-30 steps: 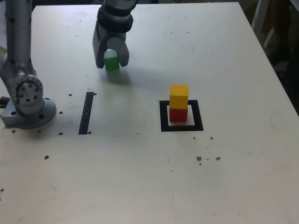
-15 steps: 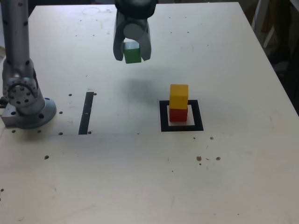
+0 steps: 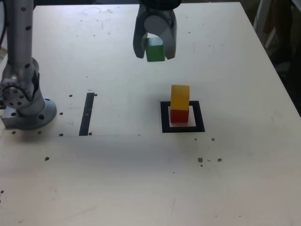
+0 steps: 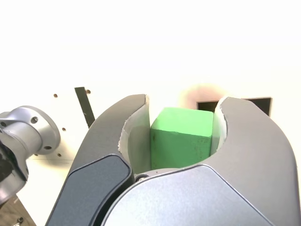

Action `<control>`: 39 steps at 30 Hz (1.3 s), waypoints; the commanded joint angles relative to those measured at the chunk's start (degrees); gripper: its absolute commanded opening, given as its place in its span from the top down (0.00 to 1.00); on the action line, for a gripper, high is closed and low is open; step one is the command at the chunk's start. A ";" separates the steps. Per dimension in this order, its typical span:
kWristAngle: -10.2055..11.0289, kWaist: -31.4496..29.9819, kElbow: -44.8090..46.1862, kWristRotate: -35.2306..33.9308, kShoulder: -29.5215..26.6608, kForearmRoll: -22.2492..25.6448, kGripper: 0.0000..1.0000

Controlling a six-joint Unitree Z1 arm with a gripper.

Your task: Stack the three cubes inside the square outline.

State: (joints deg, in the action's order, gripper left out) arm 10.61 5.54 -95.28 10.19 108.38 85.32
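A pale desk (image 3: 141, 179) carries a black square outline (image 3: 183, 128). Inside it sits a red cube (image 3: 179, 115) with a yellow cube (image 3: 180, 96) stacked squarely on top. Above and beyond this stack, toward the exterior view's left of it, the grey gripper (image 3: 154, 51) hangs in the air, its two fingers (image 4: 129, 141) closed on a green cube (image 3: 154, 50), one finger pressed against each side. The cube is held clear of the desk. A narrow black strip (image 3: 86, 113) lies well apart from the outline.

Robotics lab or workshop, pale scuffed table (image 3: 141, 179) with screw holes, arm base (image 3: 28, 110) bolted near its left edge, black tape markings
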 commanded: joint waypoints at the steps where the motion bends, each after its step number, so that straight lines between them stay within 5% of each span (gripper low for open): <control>1: -0.22 -1.25 -1.69 -0.57 1.06 0.97 0.68; 39: -4.34 -9.76 -12.26 -4.66 10.83 5.47 0.68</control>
State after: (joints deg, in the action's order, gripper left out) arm 6.39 -4.09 -107.72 5.64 118.90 90.29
